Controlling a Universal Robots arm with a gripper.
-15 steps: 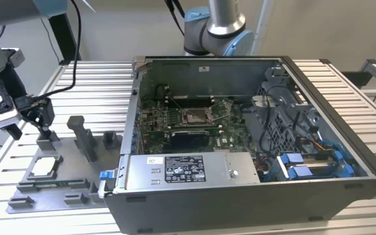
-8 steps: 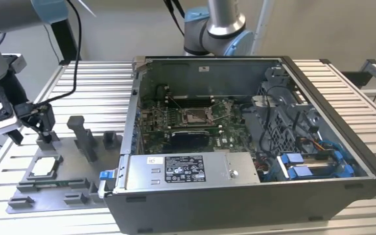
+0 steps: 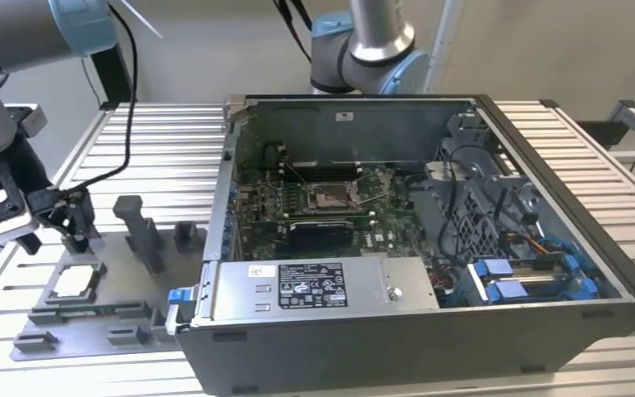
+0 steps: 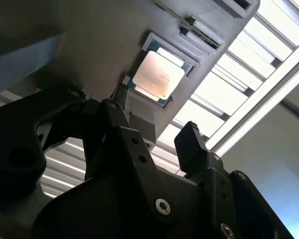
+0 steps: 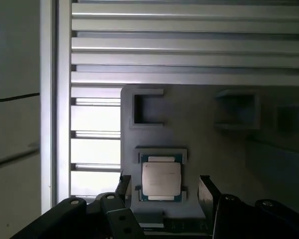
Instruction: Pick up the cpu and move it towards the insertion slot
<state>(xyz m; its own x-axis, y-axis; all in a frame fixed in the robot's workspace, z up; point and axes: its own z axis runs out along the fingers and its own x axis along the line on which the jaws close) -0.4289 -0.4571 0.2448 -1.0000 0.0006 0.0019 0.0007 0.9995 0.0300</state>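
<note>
The gripper [image 4: 152, 122], jaws open, hangs above the cpu [image 4: 158, 75]: judged light, stiff, fragile; best held by opposite edges.

The tool [image 3: 55, 230] hangs at the exterior view's left, just above the grey fixture plate [image 3: 119, 285] on the slatted surface [image 3: 163, 149]. The cpu [image 3: 76, 281] lies in its nest on that plate, below the tool and apparently untouched. The insertion slot [image 3: 329, 196] sits inside the open computer case [image 3: 406, 347], well apart.
</note>
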